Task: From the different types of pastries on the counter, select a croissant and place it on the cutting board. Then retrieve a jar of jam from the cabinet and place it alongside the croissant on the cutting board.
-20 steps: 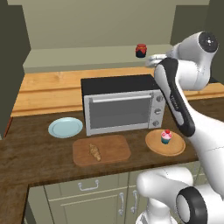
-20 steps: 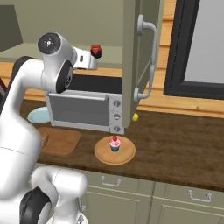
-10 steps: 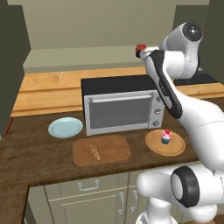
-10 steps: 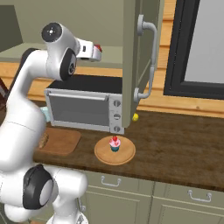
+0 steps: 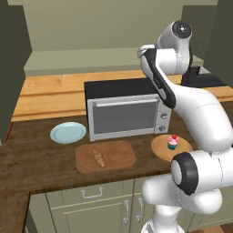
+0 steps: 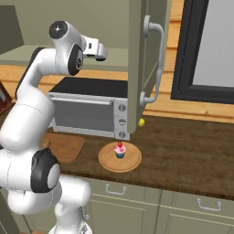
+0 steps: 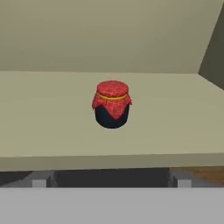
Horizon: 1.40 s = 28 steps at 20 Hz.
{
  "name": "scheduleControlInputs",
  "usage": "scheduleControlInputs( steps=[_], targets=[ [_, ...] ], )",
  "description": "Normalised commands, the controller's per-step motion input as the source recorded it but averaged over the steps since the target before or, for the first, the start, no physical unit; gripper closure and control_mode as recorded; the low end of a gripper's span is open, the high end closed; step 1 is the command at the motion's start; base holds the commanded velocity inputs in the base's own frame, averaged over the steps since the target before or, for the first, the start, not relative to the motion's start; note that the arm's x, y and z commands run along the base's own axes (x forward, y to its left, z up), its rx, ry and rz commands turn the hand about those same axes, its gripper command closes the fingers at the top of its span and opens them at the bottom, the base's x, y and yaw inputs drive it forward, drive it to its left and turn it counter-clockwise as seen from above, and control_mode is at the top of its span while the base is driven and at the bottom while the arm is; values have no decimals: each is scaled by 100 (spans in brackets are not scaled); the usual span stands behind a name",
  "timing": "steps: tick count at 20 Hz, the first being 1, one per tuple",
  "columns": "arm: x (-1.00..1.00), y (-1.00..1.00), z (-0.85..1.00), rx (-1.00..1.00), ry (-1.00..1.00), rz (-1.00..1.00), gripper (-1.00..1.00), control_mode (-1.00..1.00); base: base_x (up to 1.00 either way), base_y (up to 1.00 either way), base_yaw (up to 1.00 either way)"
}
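A dark jam jar (image 7: 112, 104) with a red cloth lid stands upright on the pale cabinet shelf (image 7: 43, 127), straight ahead of my hand and still apart from it. My gripper (image 7: 109, 180) is open, its two tips spread wide at the shelf's front edge with nothing between them. From the base the gripper (image 5: 140, 51) (image 6: 103, 51) is raised to shelf height above the oven and hides the jar. The croissant (image 5: 97, 158) lies on the wooden cutting board (image 5: 120, 157) (image 6: 66, 147) at the counter's front.
A black and silver toaster oven (image 5: 123, 109) stands under the shelf. A blue plate (image 5: 68, 132) lies left of the board, and a cupcake (image 5: 172, 142) (image 6: 119, 150) sits on a round wooden plate at the right. The open cabinet door (image 6: 145, 68) hangs close on the right.
The arm has lifted and swung left toward the shelf. The hand now covers the jar in both base views, where it showed before.
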Motion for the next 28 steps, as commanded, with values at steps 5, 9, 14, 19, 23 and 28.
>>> scheduleControlInputs(
  steps=[5, 9, 14, 19, 23, 28],
  targets=[
    [52, 0, 15, 0, 6, 0, -100, -100, 0, 0, 0],
    [40, 0, 14, 0, 6, 0, -100, -100, 0, 0, 0],
    [16, -25, -4, 1, 5, 0, -100, -100, 0, 0, 0],
    [18, -22, -14, 0, 1, 0, -100, -100, 0, 0, 0],
    [19, 14, 0, 0, 2, 0, -100, -100, 0, 0, 0],
    [16, 13, 0, 0, 2, 0, -100, -100, 0, 0, 0]
  ],
)
